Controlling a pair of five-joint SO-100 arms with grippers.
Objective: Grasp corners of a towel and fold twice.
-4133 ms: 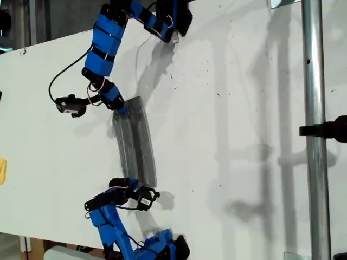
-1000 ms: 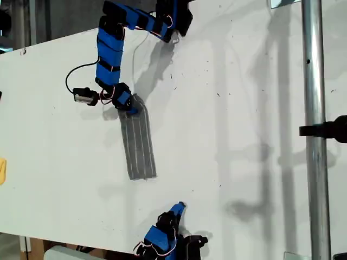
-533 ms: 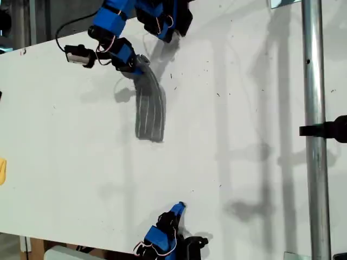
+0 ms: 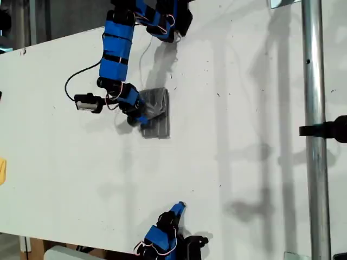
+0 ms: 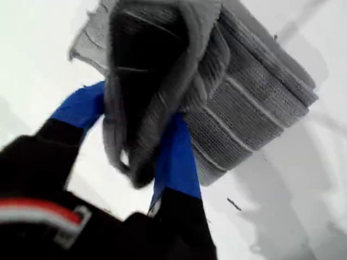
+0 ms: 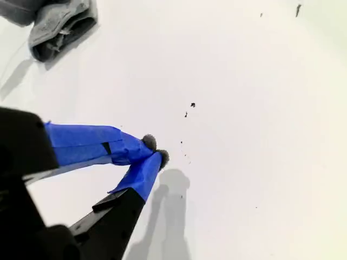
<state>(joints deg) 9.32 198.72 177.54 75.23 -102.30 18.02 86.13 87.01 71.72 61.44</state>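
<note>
The grey striped towel (image 4: 157, 112) lies folded into a small thick rectangle on the white table, toward the top of the exterior view. My first gripper (image 4: 142, 120) is at its lower edge, shut on a bunched fold of the towel (image 5: 162, 92) that sits between the blue fingers (image 5: 176, 157). The corners in that bunch cannot be told apart. My second gripper (image 4: 178, 207) rests near the bottom edge of the exterior view, far from the cloth. Its fingertips (image 6: 154, 157) touch with nothing between them, and the towel (image 6: 59, 21) shows far off in that view.
A small yellow object (image 4: 2, 170) lies at the exterior view's left edge. A metal pole (image 4: 313, 135) with a black clamp (image 4: 325, 130) runs down the exterior view's right. Bare white table (image 4: 227, 162) lies between the two arms.
The first arm lifted one end of the long towel strip and brought it back down, so the strip is now a short doubled rectangle. The second arm let go earlier and has withdrawn.
</note>
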